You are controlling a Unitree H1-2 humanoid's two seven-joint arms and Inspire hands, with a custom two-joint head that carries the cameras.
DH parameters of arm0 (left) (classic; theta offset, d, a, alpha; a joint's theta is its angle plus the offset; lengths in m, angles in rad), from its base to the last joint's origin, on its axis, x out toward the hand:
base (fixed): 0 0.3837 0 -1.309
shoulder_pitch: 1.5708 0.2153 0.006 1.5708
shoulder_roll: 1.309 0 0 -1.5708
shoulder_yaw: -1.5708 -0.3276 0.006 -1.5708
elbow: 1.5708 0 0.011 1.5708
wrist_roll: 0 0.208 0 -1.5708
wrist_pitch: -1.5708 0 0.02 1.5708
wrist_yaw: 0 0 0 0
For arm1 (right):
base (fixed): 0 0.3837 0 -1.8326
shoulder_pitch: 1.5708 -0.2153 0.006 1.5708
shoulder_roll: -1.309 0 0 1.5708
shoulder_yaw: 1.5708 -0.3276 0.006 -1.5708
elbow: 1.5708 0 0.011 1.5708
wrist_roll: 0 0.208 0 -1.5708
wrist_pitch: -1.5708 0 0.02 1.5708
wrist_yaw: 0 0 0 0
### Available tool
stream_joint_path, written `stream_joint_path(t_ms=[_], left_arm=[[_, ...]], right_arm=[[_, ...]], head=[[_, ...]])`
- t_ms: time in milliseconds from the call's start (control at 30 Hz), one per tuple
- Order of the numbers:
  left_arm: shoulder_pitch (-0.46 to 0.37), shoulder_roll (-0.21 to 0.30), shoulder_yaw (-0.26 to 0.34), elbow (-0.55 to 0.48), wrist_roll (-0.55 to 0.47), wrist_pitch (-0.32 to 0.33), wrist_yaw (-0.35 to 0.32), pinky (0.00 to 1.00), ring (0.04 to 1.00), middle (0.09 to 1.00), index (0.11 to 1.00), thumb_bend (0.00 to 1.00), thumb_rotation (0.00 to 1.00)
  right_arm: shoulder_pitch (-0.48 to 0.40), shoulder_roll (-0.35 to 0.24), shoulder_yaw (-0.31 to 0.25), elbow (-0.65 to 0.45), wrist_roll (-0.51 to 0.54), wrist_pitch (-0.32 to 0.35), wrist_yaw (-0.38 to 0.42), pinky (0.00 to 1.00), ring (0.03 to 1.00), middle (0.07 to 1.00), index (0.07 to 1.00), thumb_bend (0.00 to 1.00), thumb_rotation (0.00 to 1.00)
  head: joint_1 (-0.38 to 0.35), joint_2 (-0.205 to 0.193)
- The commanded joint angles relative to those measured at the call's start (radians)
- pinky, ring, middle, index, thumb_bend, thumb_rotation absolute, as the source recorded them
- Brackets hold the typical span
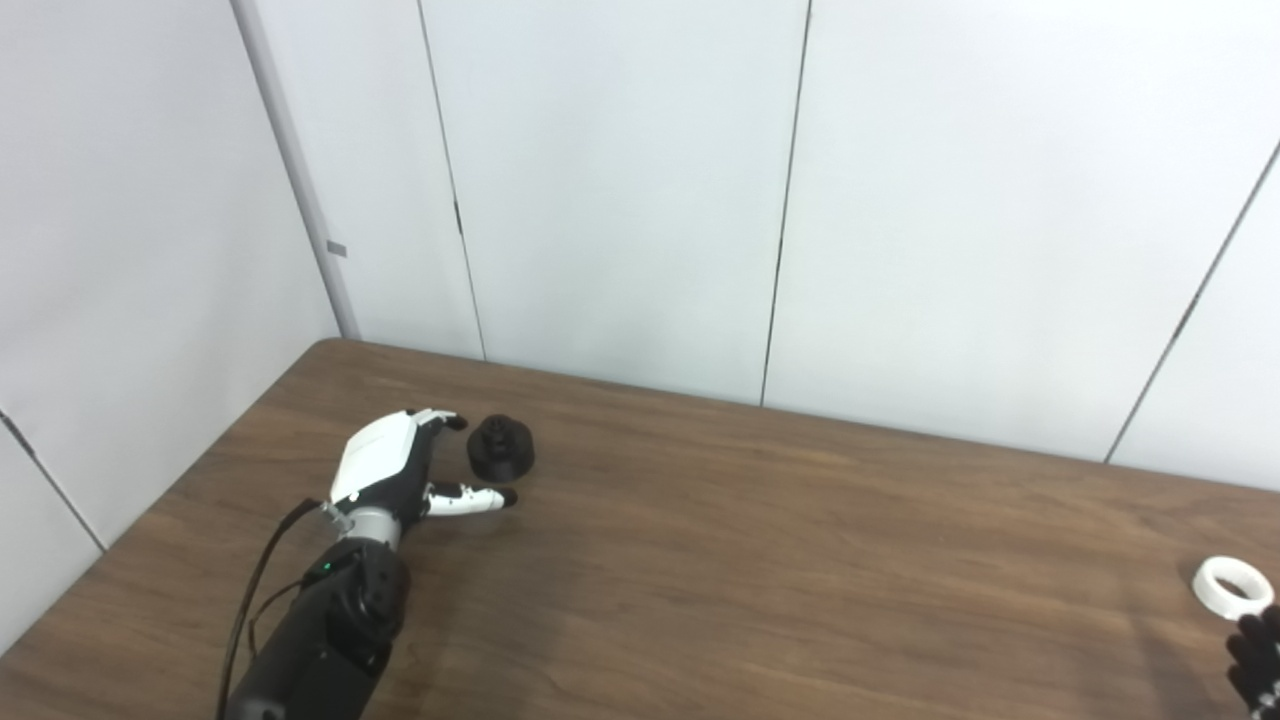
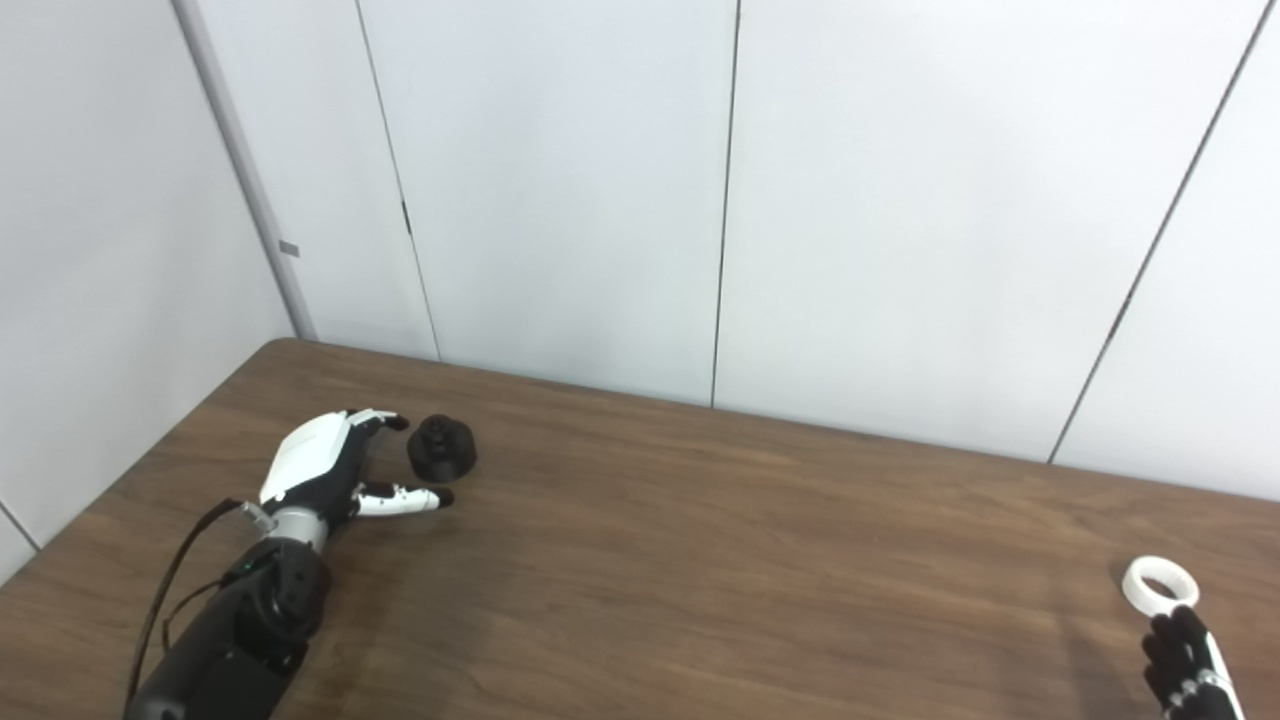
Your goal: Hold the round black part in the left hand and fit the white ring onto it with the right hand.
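The left hand (image 1: 400, 465) lies spread wide on the desk (image 1: 760, 560), the round black part (image 1: 500, 447) just right of its fingers. It should cup the part squarely. The right hand (image 2: 1185, 655), its state unclear, sits just near of the white ring (image 2: 1159, 586).

This looks like a plain test room or lab, not a home. A brown wooden table (image 1: 760, 560) stands in the corner, pushed against white wall panels (image 1: 610, 190) with thin dark seams between them. The walls are bare, without pictures or shelves. A robot arm (image 1: 320, 630) with a black cable (image 1: 255, 590) lies on the table, which fits a place for experiments.
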State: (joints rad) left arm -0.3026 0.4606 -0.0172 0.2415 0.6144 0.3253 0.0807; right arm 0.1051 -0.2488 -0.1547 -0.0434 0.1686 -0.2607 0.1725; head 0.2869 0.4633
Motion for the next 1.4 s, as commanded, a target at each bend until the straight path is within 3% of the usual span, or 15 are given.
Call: stream_joint_path(t_ms=[0, 500, 733, 1367], left_arm=[[-0.056, 0.042, -0.002, 0.007, 0.023, -0.012, 0.031, 1.0, 0.988, 0.926, 0.817, 0.94, 0.41], [-0.145, 0.037, -0.01, 0.099, -0.019, 0.044, 0.0, 1.0, 0.998, 0.937, 0.832, 0.92, 0.42], [-0.155, 0.02, 0.014, 0.122, -0.097, 0.015, 0.016, 1.0, 0.977, 0.919, 0.819, 0.93, 0.41], [-0.157, -0.009, -0.009, 0.173, -0.131, -0.033, 0.056, 1.0, 0.989, 0.924, 0.798, 0.94, 0.35]], right_arm=[[0.063, 0.04, 0.019, 0.048, 0.005, -0.003, -0.004, 1.0, 0.972, 0.976, 0.992, 0.52, 1.0], [0.071, 0.034, 0.018, 0.041, 0.007, -0.001, 0.0, 1.0, 0.98, 0.983, 0.999, 0.52, 1.0], [0.074, 0.036, 0.017, 0.039, -0.007, 0.0, -0.008, 1.0, 0.974, 0.977, 0.993, 0.54, 1.0], [0.075, 0.031, 0.013, 0.029, -0.013, 0.009, -0.008, 1.0, 0.976, 0.977, 0.992, 0.58, 1.0]], head=[[0.001, 0.001], [-0.002, 0.004], [-0.006, 0.005], [-0.012, 0.009]])
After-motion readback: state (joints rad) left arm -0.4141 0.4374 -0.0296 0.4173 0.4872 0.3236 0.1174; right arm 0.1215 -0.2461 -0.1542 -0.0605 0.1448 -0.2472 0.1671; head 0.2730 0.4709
